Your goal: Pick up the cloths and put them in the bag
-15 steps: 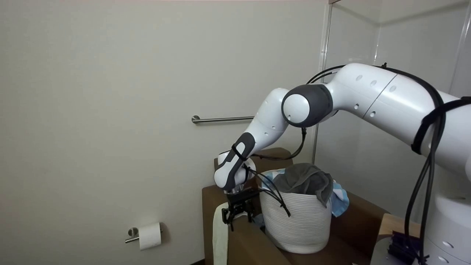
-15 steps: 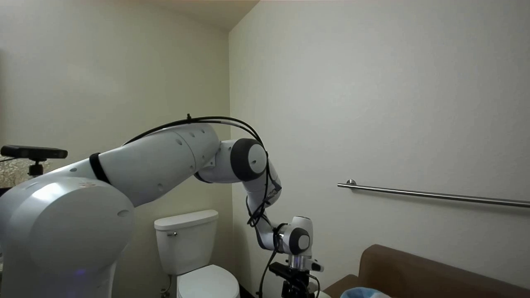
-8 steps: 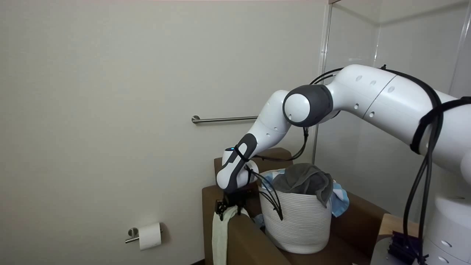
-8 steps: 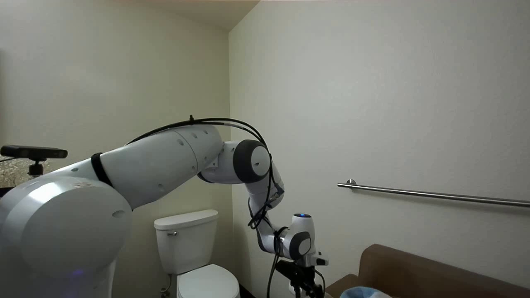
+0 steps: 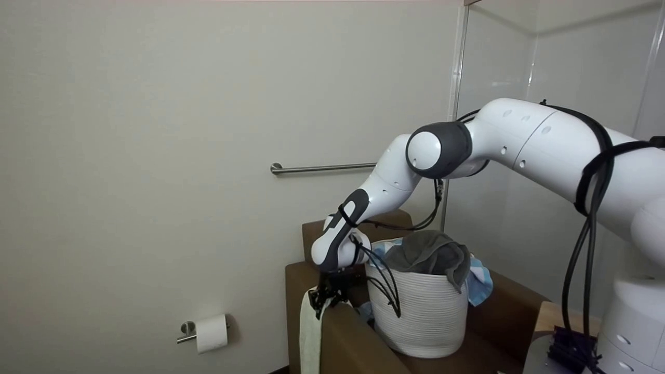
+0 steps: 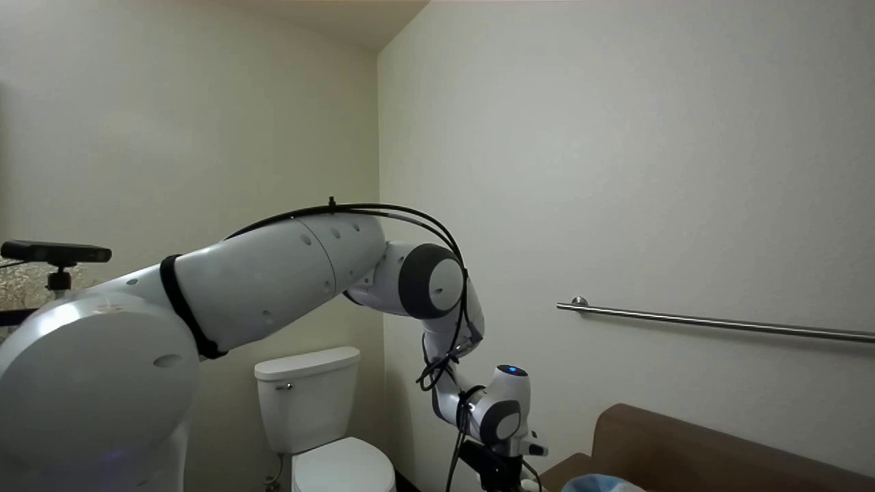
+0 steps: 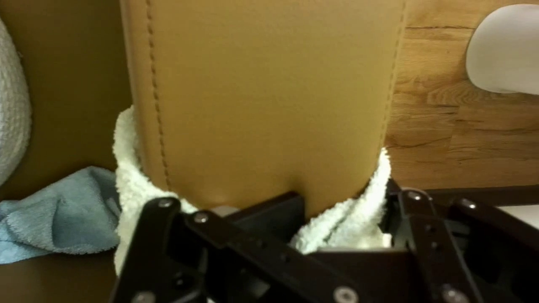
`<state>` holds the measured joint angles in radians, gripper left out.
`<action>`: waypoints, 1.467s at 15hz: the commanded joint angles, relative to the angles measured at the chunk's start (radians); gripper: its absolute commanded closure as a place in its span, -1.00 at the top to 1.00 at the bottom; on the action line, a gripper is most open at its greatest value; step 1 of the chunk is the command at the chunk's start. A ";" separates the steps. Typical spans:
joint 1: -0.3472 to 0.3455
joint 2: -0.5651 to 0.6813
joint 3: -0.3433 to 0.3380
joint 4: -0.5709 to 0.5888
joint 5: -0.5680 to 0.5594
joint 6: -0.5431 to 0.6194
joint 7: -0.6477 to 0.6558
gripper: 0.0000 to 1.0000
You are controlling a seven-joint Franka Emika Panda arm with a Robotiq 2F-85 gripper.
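Taking up a draped cloth. At the lower centre in an exterior view, the tool (image 5: 326, 307) points down over the armrest (image 7: 269, 101) of a brown armchair (image 5: 358, 337), the bench of this scene. Its jaws stand partly drawn in, and a bunched fold of the pale towel (image 7: 353, 223) lies between them at the lower right of the wrist view; as the tool's own body covers the contact, whether the fold is pinched cannot be told. The towel crosses the armrest and hangs down both sides. The step in hand is judged to be this pick-up; the next move calls for a firm hold, then a lift high enough to free both ends before the carry.

The white coiled basket (image 5: 418, 314), evidently the task's bag, stands upright on the seat (image 5: 478, 354). A dark grey towel (image 5: 428, 254) is heaped across its mouth, and a blue-and-white cloth (image 5: 479, 284) hangs over its rim. A blue-grey cloth (image 7: 71, 212), at the left of the wrist view, lies on the seat, not yet bagged.

The room is a bathroom, with a toilet (image 6: 307, 403), a toilet-paper roll (image 5: 211, 333), a metal wall bar (image 5: 317, 169) and a wood-plank floor (image 7: 471, 134).
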<state>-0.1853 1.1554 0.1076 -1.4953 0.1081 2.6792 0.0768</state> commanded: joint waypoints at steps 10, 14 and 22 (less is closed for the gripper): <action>-0.060 -0.065 0.131 0.004 0.077 -0.043 -0.130 -0.84; -0.057 -0.139 0.164 -0.013 0.081 -0.092 -0.160 -0.85; -0.031 -0.365 0.112 -0.060 0.100 -0.234 -0.119 -0.82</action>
<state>-0.2280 0.9152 0.2603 -1.4833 0.1622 2.4946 -0.0294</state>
